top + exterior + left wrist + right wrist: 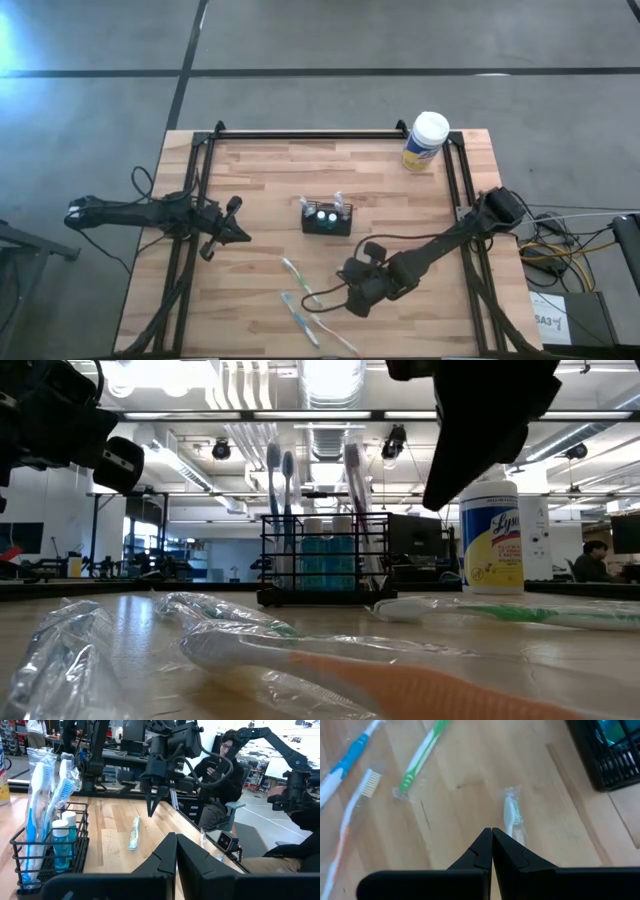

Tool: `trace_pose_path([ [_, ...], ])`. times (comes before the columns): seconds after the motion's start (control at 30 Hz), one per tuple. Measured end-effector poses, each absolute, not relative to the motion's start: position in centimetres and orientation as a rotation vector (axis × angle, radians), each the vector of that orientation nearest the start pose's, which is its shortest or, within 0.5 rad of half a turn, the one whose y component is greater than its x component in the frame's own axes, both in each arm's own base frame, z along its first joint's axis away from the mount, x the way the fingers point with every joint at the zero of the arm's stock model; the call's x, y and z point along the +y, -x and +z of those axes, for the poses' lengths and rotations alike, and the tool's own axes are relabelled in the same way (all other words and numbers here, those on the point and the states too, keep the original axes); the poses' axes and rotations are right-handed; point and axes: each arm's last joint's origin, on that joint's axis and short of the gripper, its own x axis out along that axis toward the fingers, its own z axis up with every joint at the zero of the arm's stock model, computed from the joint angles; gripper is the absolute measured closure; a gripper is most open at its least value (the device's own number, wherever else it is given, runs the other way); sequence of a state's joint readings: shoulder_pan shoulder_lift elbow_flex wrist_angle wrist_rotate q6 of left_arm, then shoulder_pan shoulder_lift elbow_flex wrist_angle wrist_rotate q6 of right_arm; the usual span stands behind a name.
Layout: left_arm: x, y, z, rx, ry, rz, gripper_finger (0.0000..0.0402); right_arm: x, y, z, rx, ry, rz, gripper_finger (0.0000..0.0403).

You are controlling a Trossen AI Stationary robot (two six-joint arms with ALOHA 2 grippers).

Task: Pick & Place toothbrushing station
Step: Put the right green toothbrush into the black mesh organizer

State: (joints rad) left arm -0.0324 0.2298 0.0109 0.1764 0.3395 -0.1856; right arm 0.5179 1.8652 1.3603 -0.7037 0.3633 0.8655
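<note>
Basket (327, 219) at table centre, brushes and bottles upright inside. Likely light, stiff wire; top-heavy, so grip a rim wall. Right gripper (357, 296) at its 5 o'clock, fingers pressed together, empty; left gripper (238, 234) at 9 o'clock, likewise.

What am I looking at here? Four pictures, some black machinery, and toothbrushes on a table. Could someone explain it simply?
It is one moment seen by four cameras: one overhead, one at table height, and one on each arm's wrist. The machine is two dark robot arms at a wooden table. The left hand waits at the table's left side, fingers shut. The right hand hangs over wrapped toothbrushes near the front edge, also shut and holding nothing. In the middle stands a small black wire basket with toothbrushes and small blue bottles in it. A yellow canister with a white lid stands at the back corner. People sit in the room behind.
</note>
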Motion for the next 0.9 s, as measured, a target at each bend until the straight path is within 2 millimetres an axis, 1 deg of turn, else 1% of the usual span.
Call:
trace_pose_path([
  [0.13, -1.3, -11.0, 16.5, 0.076, 0.19, -0.366, 0.0388, 17.5, -32.6, 19.6, 1.061, -0.25, -0.334, 0.0392],
  [0.2, -1.3, -11.0, 16.5, 0.075, 0.19, -0.364, 0.0388, 17.5, -32.4, 19.1, 1.092, -0.258, -0.326, 0.0384],
  [0.37, -1.3, -11.0, 16.5, 0.074, 0.205, -0.356, 0.0388, 17.2, -31.5, 18.1, 1.192, -0.279, -0.326, 0.034],
  [0.63, -1.3, -11.0, 16.5, 0.076, 0.214, -0.354, 0.0388, 16.8, -31.4, 17.7, 1.207, -0.289, -0.35, 0.0268],
  [0.77, -1.3, -11.0, 16.5, 0.075, 0.213, -0.344, 0.0388, 15.9, -31.6, 17.4, 1.223, -0.331, -0.376, 0.0243],
  [0.9, -1.2, -11.0, 16.5, 0.075, 0.213, -0.336, 0.0388, 14.8, -31.8, 16.8, 1.242, -0.351, -0.401, 0.0227],
])
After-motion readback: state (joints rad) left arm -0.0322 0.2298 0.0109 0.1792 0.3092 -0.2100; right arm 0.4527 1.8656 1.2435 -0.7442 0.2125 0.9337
